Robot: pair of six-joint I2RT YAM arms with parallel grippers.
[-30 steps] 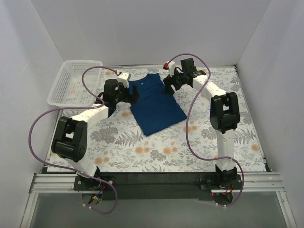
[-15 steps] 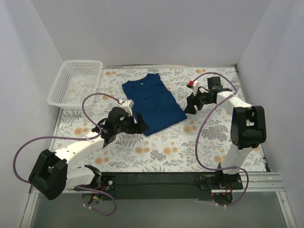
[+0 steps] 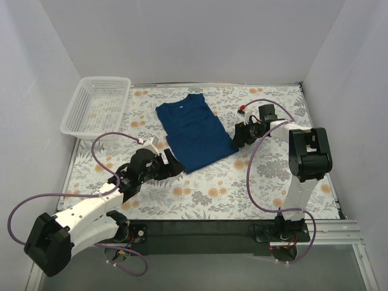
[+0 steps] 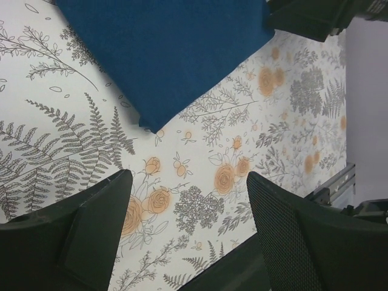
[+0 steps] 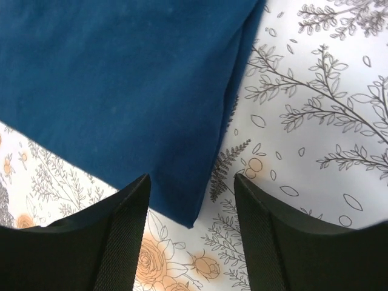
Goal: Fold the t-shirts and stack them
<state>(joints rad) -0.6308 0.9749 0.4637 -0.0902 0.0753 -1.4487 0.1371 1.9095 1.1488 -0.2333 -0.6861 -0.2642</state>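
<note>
A dark blue t-shirt (image 3: 194, 130) lies flat on the floral table cloth, sides folded in, collar toward the back. My left gripper (image 3: 174, 167) is open and empty just off the shirt's near-left corner; that corner (image 4: 148, 124) shows ahead of it in the left wrist view. My right gripper (image 3: 236, 140) is open and empty at the shirt's near-right corner, low over the cloth. In the right wrist view that corner (image 5: 191, 215) lies between my fingers (image 5: 124, 242), not gripped.
A white mesh basket (image 3: 97, 104) stands at the back left corner. White walls close in the table on three sides. The floral cloth (image 3: 218, 188) runs to the near edge by the arm bases.
My left arm drew back from the shirt's collar side to its near-left corner. My right arm swung from the collar out to the right, then back in to the near-right corner.
</note>
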